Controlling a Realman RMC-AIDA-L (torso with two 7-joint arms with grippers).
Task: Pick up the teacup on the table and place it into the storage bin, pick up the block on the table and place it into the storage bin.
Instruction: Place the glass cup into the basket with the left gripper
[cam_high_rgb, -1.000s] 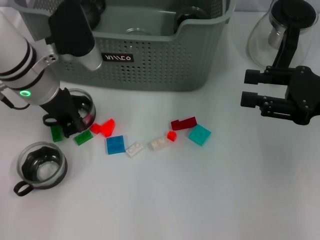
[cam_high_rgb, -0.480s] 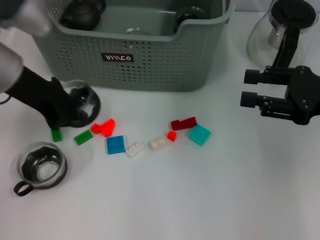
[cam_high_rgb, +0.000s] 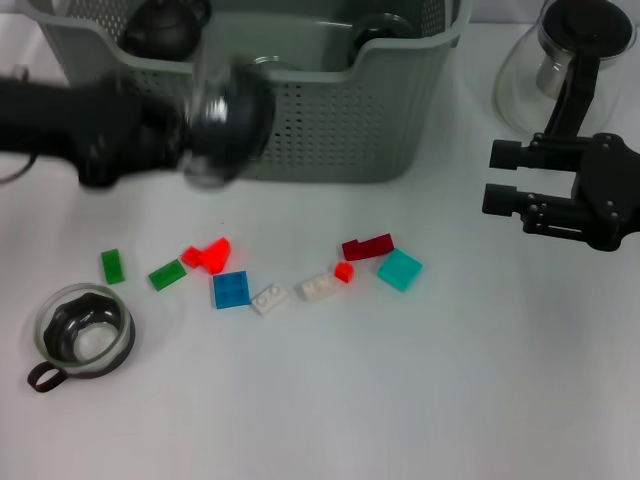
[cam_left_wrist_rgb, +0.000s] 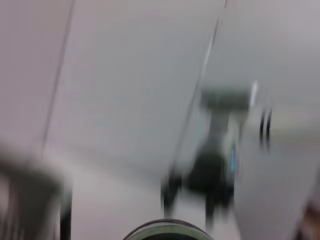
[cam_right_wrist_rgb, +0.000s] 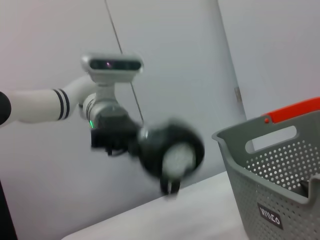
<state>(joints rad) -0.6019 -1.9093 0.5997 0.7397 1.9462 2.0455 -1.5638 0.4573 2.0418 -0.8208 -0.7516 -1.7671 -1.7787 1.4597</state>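
A glass teacup with a dark inner part hangs in the air in front of the storage bin's front wall. My left gripper is shut on it, blurred by motion. The right wrist view shows that same teacup held by the left gripper, off to the side of the storage bin. A second teacup stands on the table at the near left. Several blocks lie mid-table, among them a blue block and a teal block. My right gripper hovers open at the right.
A glass teapot with a black handle stands at the back right behind the right arm. A dark teapot sits inside the bin. Green blocks lie near the second teacup.
My left gripper has lifted the teacup off the table beside the green blocks and swung it up and to the right, in front of the bin. The right arm has not moved.
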